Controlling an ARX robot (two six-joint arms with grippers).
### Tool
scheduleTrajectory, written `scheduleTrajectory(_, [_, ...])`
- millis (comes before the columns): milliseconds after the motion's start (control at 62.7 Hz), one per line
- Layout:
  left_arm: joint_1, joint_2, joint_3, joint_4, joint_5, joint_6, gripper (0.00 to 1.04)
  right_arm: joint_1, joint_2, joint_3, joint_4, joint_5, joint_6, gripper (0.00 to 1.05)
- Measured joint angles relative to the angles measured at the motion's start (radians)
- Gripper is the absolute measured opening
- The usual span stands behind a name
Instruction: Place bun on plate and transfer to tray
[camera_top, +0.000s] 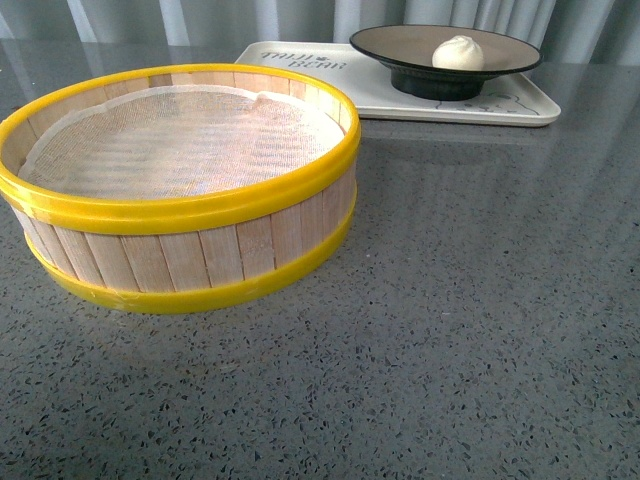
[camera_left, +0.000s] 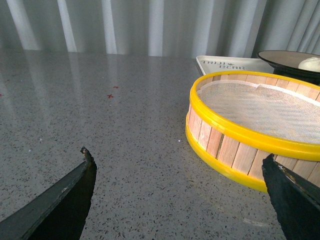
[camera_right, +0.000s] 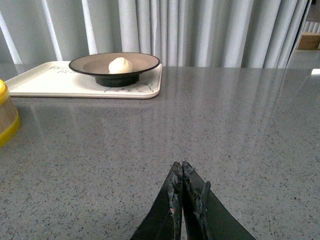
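Observation:
The white bun (camera_top: 458, 52) sits in the black-rimmed beige plate (camera_top: 400, 42), and the plate stands on the cream-white tray (camera_top: 520, 105) at the far right of the table. All three also show in the right wrist view: bun (camera_right: 120, 65), plate (camera_right: 90, 65), tray (camera_right: 50, 80). My right gripper (camera_right: 180, 167) is shut and empty, low over the bare table well short of the tray. My left gripper (camera_left: 177, 162) is open and empty over the table beside the steamer basket; the plate (camera_left: 285, 59) and bun (camera_left: 310, 63) show at that view's edge. Neither arm shows in the front view.
A large yellow-rimmed wooden steamer basket (camera_top: 190, 215) with a white cloth liner stands at the front left of the grey speckled table (camera_top: 480, 330); it shows too in the left wrist view (camera_left: 240, 150). Grey curtains hang behind the table.

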Motion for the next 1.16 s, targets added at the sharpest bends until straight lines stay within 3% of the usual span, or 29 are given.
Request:
scheduleTrajectory(207, [0.0, 0.0, 0.0, 0.0, 0.0, 0.0, 0.98, 0.0, -0.001, 0.0, -0.002, 0.0, -0.001, 0.03])
scheduleTrajectory(510, [0.0, 0.0, 0.0, 0.0, 0.0, 0.0, 0.98, 0.0, -0.001, 0.0, -0.002, 0.0, -0.001, 0.52])
scheduleTrajectory(606, [0.0, 0.0, 0.0, 0.0, 0.0, 0.0, 0.98, 0.0, -0.001, 0.0, -0.002, 0.0, -0.001, 0.79])
scheduleTrajectory(718, [0.0, 0.0, 0.0, 0.0, 0.0, 0.0, 0.98, 0.0, -0.001, 0.0, -0.002, 0.0, -0.001, 0.96])
scheduleTrajectory(1164, [0.0, 0.0, 0.0, 0.0, 0.0, 0.0, 0.98, 0.0, -0.001, 0.0, -0.002, 0.0, 0.0, 0.96])
